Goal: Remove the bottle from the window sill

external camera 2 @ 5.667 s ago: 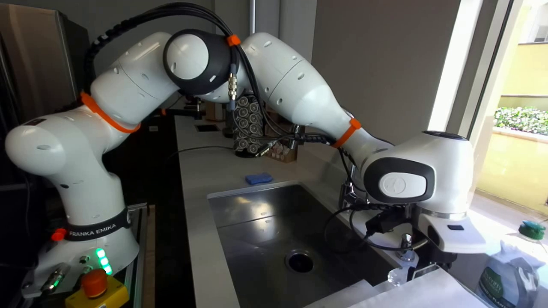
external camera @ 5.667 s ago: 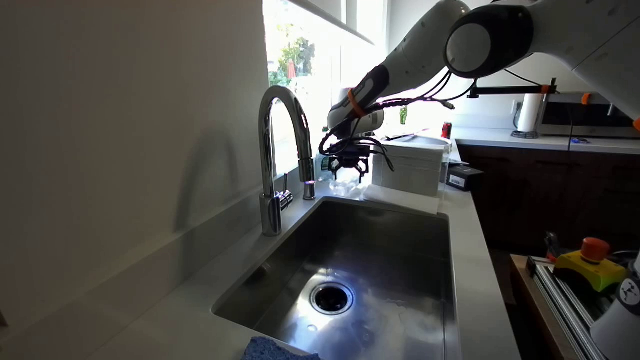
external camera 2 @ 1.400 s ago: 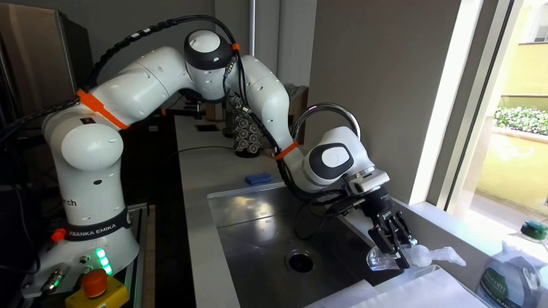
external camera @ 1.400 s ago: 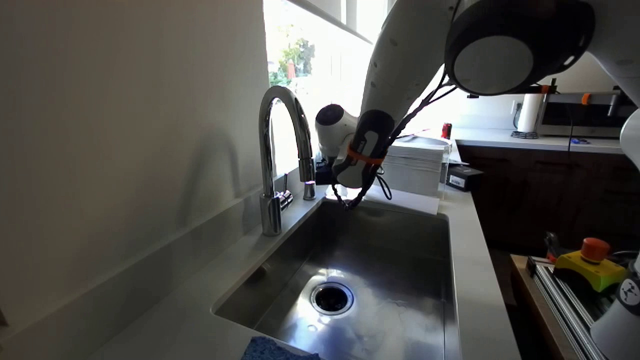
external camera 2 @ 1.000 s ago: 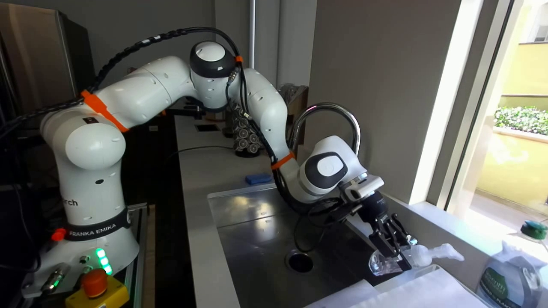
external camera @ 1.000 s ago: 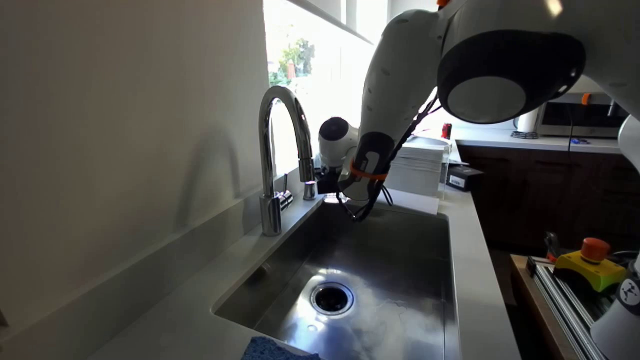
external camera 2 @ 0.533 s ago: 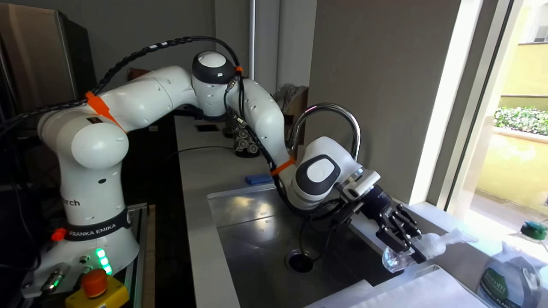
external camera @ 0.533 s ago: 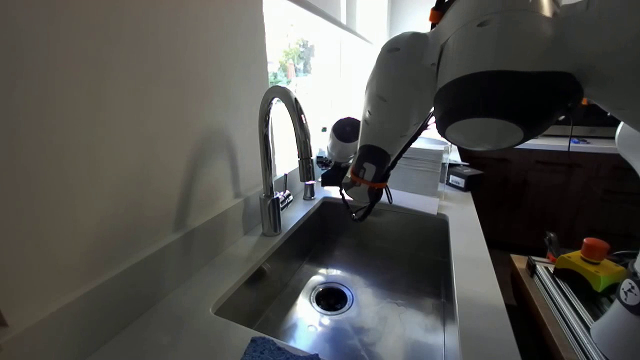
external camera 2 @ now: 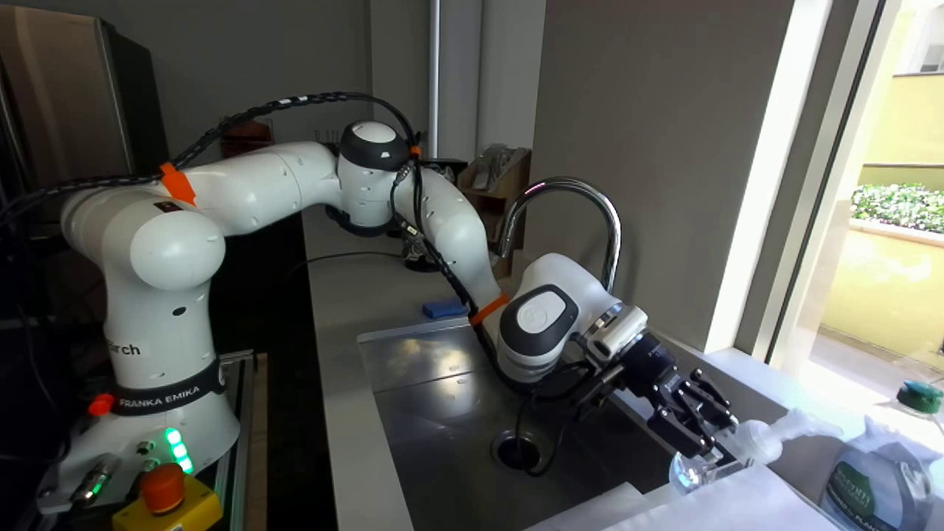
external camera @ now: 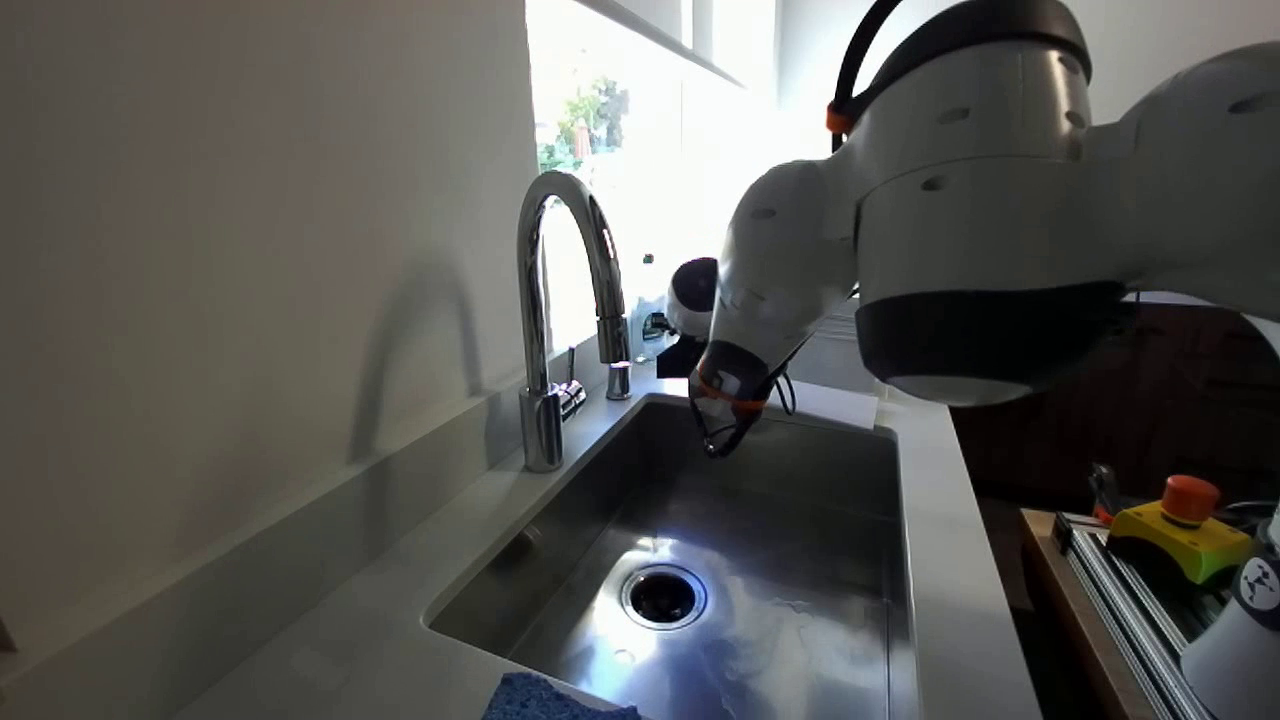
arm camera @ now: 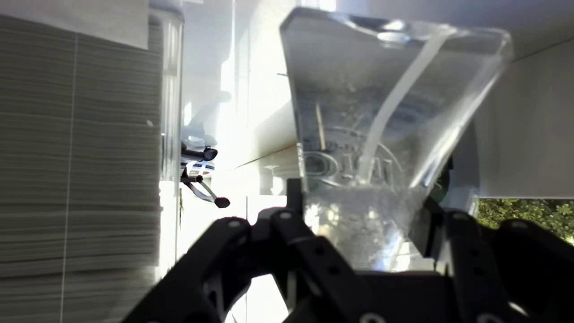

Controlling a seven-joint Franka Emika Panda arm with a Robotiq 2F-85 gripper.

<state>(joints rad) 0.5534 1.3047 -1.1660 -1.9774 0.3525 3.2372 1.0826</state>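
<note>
In an exterior view, an oblong blue sponge (external camera 2: 444, 308) lies just beyond the far rim of the rectangular steel sink (external camera 2: 435, 442). A curved chrome faucet (external camera 2: 566, 183) stands along the sink's right side. Near that side, the black two-fingered gripper (external camera 2: 727, 445), jaws partly apart, grips a clear plastic spray bottle (external camera 2: 761, 442), tipped sideways. Farther right of the sink come the long pale window sill (external camera 2: 773, 386) and an upright, green-capped bluish-white plastic bottle (external camera 2: 877, 472).

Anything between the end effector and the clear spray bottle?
Nothing visible: in the wrist view the end effector grips the clear spray bottle directly. The layered stack stands off to the left there, not between them.
</note>
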